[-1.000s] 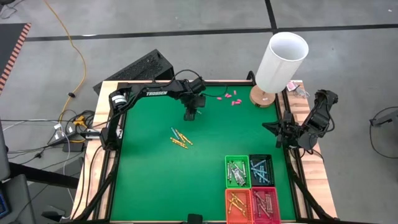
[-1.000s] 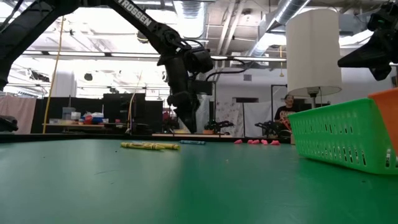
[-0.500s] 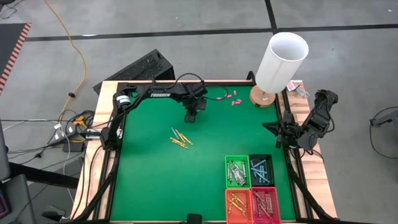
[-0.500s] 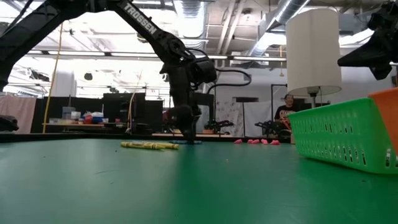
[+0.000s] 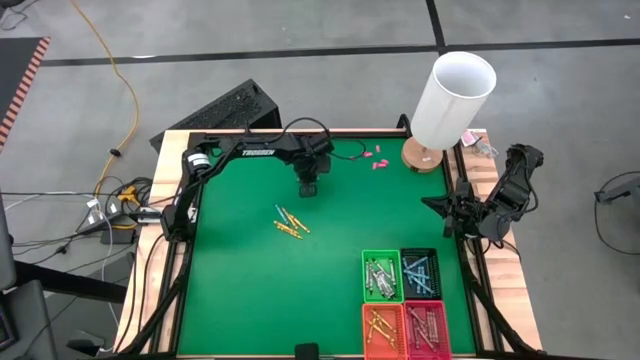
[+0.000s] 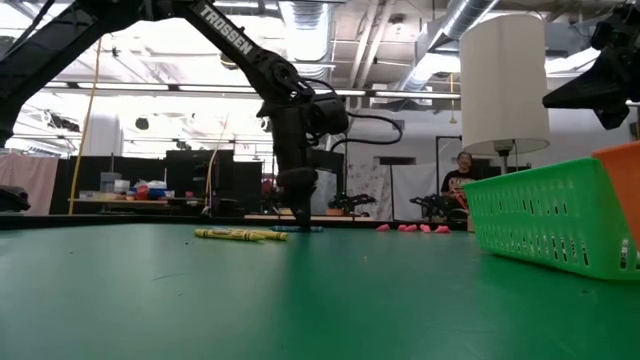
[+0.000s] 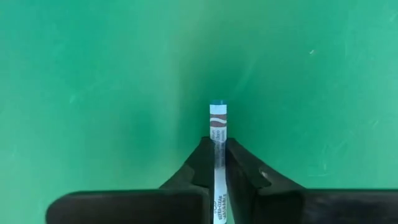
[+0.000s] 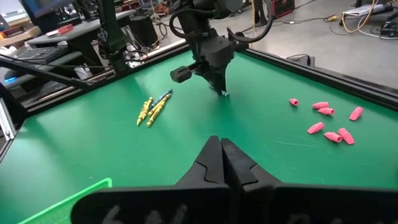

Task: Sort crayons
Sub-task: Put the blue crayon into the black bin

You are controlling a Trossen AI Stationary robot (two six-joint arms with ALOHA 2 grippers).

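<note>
Left tool [image 7: 218, 163]: down at the far middle of the green tabletop [image 5: 240, 280], closed on a blue crayon [image 7: 217, 134] lying on the surface; the paper-wrapped stick juts out past the fingertips.
Right tool [image 8: 221, 155]: fingers pressed together, holding nothing, parked at the tabletop's right edge.
Loose crayons [image 5: 289, 222]: small cluster, yellow and blue, mid-tabletop, near the left tool.
Bins [image 5: 406, 300]: four at the near right corner, each with sorted crayons.
Pink pieces [image 5: 372, 157]: near the lamp [image 5: 450, 100].

grey concrete floor [image 5: 330, 25] (yellow cable [image 5: 118, 75] trailing across).
</note>
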